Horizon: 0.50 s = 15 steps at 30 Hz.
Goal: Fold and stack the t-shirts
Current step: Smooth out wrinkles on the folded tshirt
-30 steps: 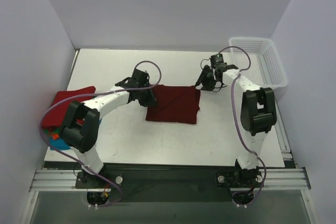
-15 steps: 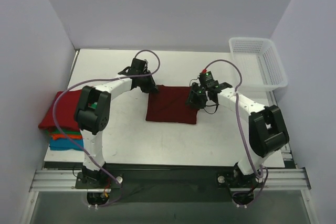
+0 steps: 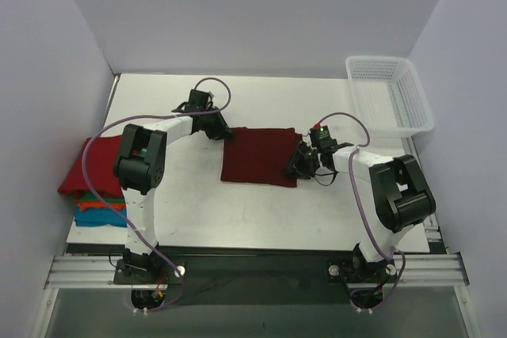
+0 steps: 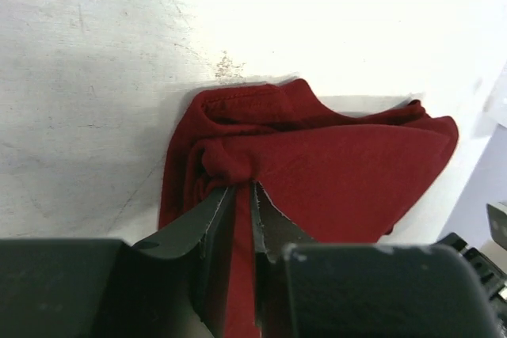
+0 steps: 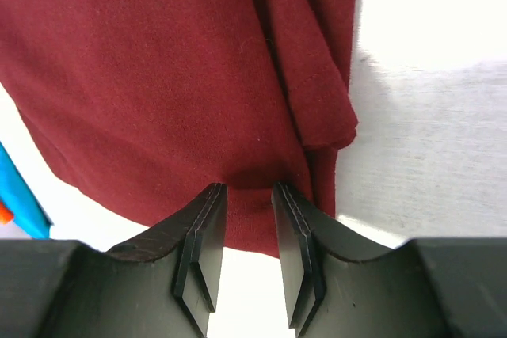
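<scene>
From my remote station: one dark maroon t-shirt (image 3: 260, 157) lies spread near the middle of the white table (image 3: 261, 211), between the two arms. The left gripper (image 3: 223, 133) sits at the shirt's far left corner and the right gripper (image 3: 301, 166) at its right edge, near the front corner.

A stack of folded t-shirts (image 3: 85, 170) sits at the table's left edge, well apart from the maroon one. It has a bright red one on top and orange, green and blue edges showing under it, so I count four colours. One white mesh basket (image 3: 394, 93) stands at the far right corner.

The overhead view hides both sets of jaws behind the wrists. The left wrist camera shows the left gripper (image 4: 242, 193) clamped on a bunched ridge of the maroon t-shirt (image 4: 348, 172), with folds puckered at the pinch. The right wrist camera shows the right gripper (image 5: 247, 231) with its jaws a narrow gap apart, straddling the hem of the maroon t-shirt (image 5: 158, 77), the cloth lying flat between them. A folded sleeve edge hangs just beside the right finger, and a sliver of blue and orange shows at the frame's left edge
</scene>
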Motion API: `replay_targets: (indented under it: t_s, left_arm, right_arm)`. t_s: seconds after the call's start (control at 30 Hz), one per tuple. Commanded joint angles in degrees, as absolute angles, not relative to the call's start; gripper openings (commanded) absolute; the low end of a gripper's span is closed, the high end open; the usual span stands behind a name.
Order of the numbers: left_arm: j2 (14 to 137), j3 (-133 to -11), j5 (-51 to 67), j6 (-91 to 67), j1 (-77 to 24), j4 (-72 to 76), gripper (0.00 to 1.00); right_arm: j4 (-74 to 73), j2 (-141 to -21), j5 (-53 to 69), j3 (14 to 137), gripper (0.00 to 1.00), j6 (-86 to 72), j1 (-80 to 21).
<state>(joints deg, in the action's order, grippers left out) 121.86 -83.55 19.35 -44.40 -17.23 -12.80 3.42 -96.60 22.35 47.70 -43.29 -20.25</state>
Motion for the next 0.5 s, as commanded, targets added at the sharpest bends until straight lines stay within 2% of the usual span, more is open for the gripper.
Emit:
replay_targets:
  t_s: [0.0, 0.07, 0.1, 0.2, 0.33, 0.47]
  left_arm:
    - [119.6, -85.3, 23.3, -44.1, -15.4, -9.1, 0.24]
    - [116.8, -85.9, 24.3, -44.1, -15.0, -9.6, 0.31]
    - [115.6, -85.7, 24.1, -44.1, -14.9, -9.9, 0.41]
    - [110.5, -83.2, 21.6, -44.1, -14.9, -13.1, 0.61]
    - [103.4, -75.2, 19.2, -44.3, -14.9, -13.7, 0.76]
    - [99.9, -67.2, 20.4, -43.4, -15.3, -12.0, 0.85]
  right_arm:
    - [-2.5, -96.3, 19.9, 45.0, 0.33, -40.6, -17.9]
    - [-3.7, -96.4, 20.0, 45.7, 0.33, -39.5, -16.4]
    - [-4.0, -96.8, 21.2, 45.9, 0.33, -39.1, -15.9]
    - [-4.9, -96.7, 22.6, 46.8, 0.33, -38.1, -13.8]
    - [-6.3, -94.9, 24.1, 48.5, 0.36, -37.0, -12.6]
    - [-9.1, -92.4, 24.3, 51.1, 0.37, -35.9, -12.1]
